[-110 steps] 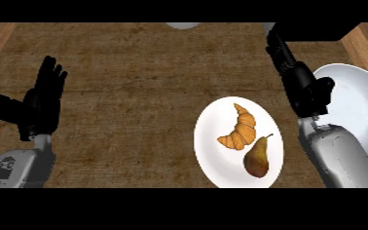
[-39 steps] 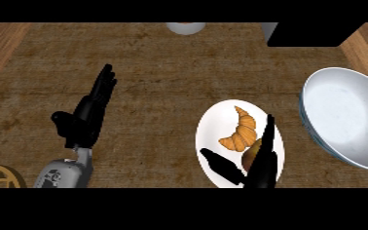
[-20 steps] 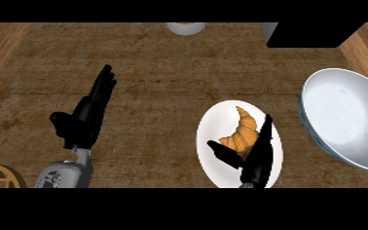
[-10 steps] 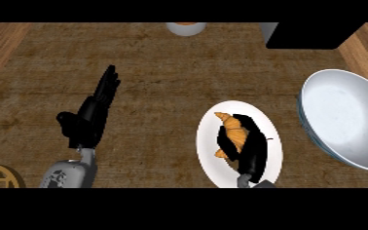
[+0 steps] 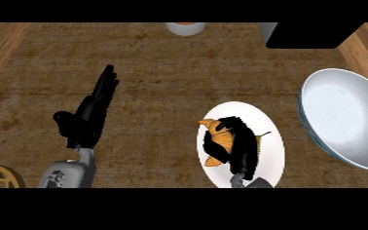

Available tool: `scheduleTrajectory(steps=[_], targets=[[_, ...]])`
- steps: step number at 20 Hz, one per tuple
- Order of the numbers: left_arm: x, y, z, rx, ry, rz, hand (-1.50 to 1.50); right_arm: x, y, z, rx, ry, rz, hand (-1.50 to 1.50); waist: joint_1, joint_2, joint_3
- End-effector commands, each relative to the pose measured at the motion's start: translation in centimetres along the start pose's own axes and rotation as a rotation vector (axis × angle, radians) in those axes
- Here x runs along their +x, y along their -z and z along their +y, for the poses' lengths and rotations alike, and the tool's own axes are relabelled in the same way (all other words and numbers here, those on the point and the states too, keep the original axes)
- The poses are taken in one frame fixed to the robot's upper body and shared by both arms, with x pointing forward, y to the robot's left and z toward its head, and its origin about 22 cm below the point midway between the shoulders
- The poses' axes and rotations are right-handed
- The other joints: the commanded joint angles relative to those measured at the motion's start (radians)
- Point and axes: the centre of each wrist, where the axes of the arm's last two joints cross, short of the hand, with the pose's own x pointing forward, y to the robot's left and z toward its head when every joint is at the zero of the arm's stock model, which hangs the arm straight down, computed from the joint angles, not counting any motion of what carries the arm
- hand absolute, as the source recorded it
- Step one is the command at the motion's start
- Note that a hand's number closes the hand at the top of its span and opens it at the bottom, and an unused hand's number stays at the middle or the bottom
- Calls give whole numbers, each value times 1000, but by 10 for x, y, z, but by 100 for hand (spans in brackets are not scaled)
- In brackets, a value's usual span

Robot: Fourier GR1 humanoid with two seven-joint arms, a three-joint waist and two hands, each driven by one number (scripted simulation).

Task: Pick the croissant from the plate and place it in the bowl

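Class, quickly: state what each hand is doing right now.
Left hand: open, holding nothing.
Right hand: shut on the croissant, over the plate.

Plate (image 5: 269, 163) sits centre-right – croissant (image 5: 218, 140) on it, under right hand (image 5: 237, 143). Bowl (image 5: 336, 117) right of plate – left hand (image 5: 90, 112) far left.

No text, label, brand, number or sign can be read anywhere in the head view. The plate (image 5: 273, 141), the bowl (image 5: 338, 112) and the wooden tabletop (image 5: 165, 78) carry no lettering, and neither do the grey forearms or the black hands.
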Motion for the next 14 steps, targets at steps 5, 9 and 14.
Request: scheduleTrajectory(steps=[5,9,14], targets=[[-2,-2,16,10,16,-4,0,20,-53,-49,381,4,-367,150,-10,2,7],[-2,-4,-2,26,11,-4,0,29,-70,-99,288,99,-531,150,-21,2,8],[-15,-1,14,39,26,0,0,62,-93,-129,106,51,-673,150,-23,4,5]])
